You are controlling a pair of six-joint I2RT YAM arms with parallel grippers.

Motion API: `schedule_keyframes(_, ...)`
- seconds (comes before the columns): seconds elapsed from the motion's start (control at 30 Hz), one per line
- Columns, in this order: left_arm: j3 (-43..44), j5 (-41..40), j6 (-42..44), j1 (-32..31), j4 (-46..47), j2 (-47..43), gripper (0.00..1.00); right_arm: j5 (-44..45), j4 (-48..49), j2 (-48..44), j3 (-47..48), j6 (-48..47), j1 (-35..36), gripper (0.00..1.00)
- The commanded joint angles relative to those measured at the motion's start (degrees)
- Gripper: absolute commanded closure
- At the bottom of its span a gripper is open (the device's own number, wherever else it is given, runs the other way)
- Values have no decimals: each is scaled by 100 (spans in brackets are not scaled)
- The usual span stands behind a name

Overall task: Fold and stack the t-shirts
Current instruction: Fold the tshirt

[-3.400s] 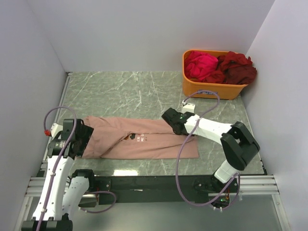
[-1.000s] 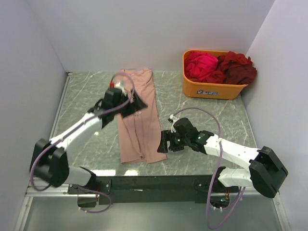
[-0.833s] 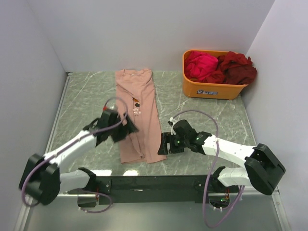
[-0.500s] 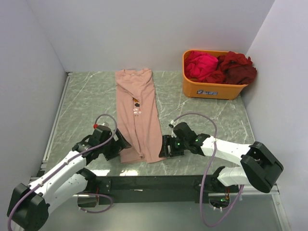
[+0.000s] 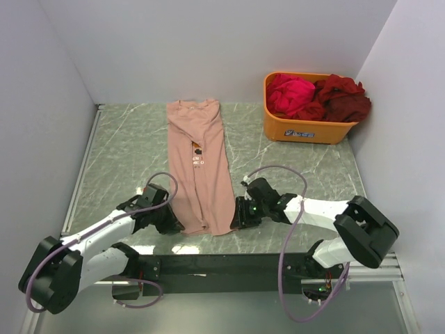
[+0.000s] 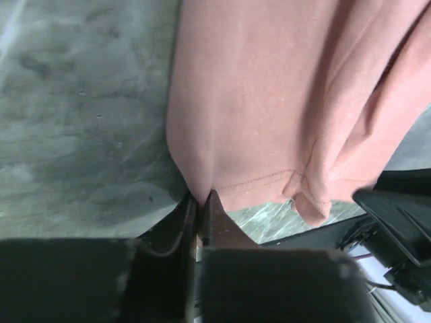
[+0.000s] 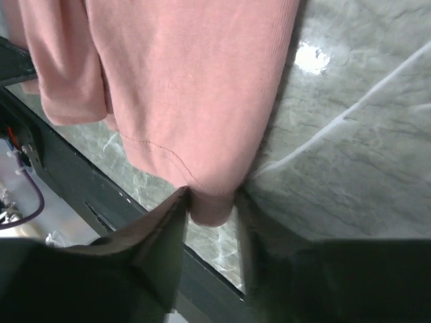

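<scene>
A salmon-pink t-shirt (image 5: 201,167) lies in a long narrow strip running from the far side of the table toward me, print facing up. My left gripper (image 5: 175,223) is at its near left corner, and the left wrist view shows that gripper (image 6: 199,197) shut, pinching the hem of the t-shirt (image 6: 269,101). At the near right corner sits my right gripper (image 5: 237,213). In its wrist view the gripper (image 7: 212,202) has its fingers still apart, with the hem corner of the t-shirt (image 7: 188,81) between them. Magenta (image 5: 292,94) and dark red (image 5: 344,97) t-shirts are heaped in the tub.
The orange plastic tub (image 5: 306,129) stands at the far right corner against the wall. White walls close in the table on the left, back and right. The black rail (image 5: 229,263) holding the arm bases runs just on my side of the shirt's near hem.
The left arm swung back from the shirt's far part to its near left corner and shut on the hem. The right gripper narrowed around the near right corner.
</scene>
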Motion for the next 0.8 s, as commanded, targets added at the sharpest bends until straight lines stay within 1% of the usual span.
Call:
schedule_keyframes(0.0, 115, -89, 171, -21, -70, 164, 100, -171, 131, 253, -20, 133, 103, 60)
schedule_keyframes(0.03, 115, -80, 171, -21, -106, 147, 100, -207, 175, 262, -47, 177, 130, 65)
schedule_keyframes(0.07, 115, -54, 153, -21, -219, 138, 100, -208, 158, 254, -47, 221, 165, 74)
schedule_keyframes(0.13, 133, -19, 127, -12, -386, -20, 100, -111, 70, 219, -47, 257, 323, 82)
schedule_keyframes(0.17, 150, -62, 101, -21, -718, -90, 100, -67, 70, 166, -64, 327, 376, 90)
schedule_keyframes(0.23, 194, -150, -4, -38, -1062, -415, 100, 12, 87, -62, -204, 415, 499, 96)
schedule_keyframes(0.27, 177, -55, -74, -56, -1125, -686, 100, 3, 113, -254, -266, 537, 543, 99)
schedule_keyframes(0.33, 168, 182, -23, -56, -1125, -951, 100, -32, 96, -466, -371, 617, 709, 99)
schedule_keyframes(0.43, 405, -44, 48, -56, -1345, -1320, 100, 283, -246, -949, -329, 679, 807, 100)
schedule_keyframes(0.5, 589, -89, 13, -56, -1285, -1400, 100, 731, -527, -1205, -197, 627, 807, 100)
schedule_keyframes(0.6, 765, -53, 13, -56, -1003, -1260, 100, 951, -686, -1197, 225, 363, 798, 100)
schedule_keyframes(0.63, 818, -141, 56, -47, -750, -1190, 100, 1013, -582, -1170, 374, 380, 781, 100)
schedule_keyframes(0.7, 1063, -448, 13, -56, -590, -900, 100, 1285, -563, -1013, 611, 363, 711, 100)
schedule_keyframes(0.77, 1301, -598, 13, -56, -484, -576, 100, 1435, -703, -750, 1076, 213, 649, 100)
